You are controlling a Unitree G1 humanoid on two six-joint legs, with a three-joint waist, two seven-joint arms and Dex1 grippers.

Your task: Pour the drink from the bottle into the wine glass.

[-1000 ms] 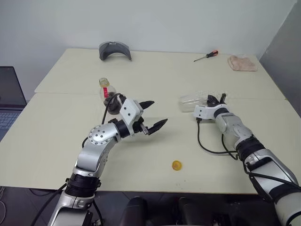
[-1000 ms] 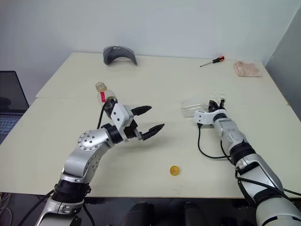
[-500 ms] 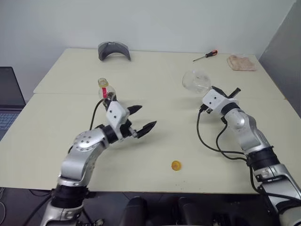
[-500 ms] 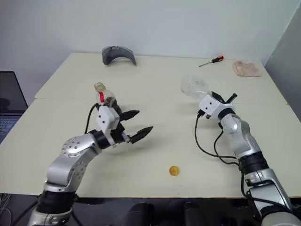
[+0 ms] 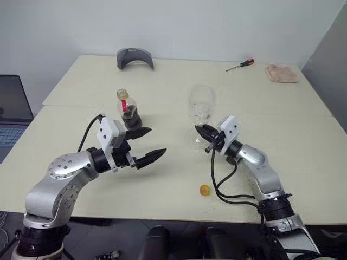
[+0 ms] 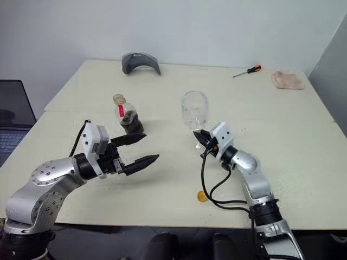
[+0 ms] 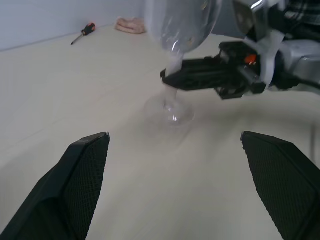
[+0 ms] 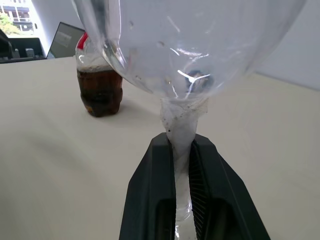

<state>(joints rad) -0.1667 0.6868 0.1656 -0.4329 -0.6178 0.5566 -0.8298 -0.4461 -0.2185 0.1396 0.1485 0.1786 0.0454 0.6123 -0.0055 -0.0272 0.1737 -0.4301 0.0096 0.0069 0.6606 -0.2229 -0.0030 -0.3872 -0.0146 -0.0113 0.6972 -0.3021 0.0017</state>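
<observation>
You will see that the wine glass (image 6: 194,110) has changed most: a second ago it lay tipped on its side well out to the right of the desk (image 5: 271,162), and now it stands upright near the middle, its foot at or just above the surface; I cannot tell whether it rests there; the right gripper (image 8: 182,165) is pinching its stem, fingers pressed in on either side. That puts an empty, upright glass near the bottle (image 6: 126,115), which is what the pour needs. The left gripper (image 6: 138,149) has drawn back toward the robot with its fingers spread wide, holding nothing; it hangs just in front of the bottle, which stands upright on the desk with the dark drink (image 8: 100,92) filling its lower body. A small yellow cap (image 5: 204,190) lies on the desk near the front edge, apart from both; the bottle's mouth looks uncapped, though it is too small to be sure; the left gripper partly hides the bottle's base.
</observation>
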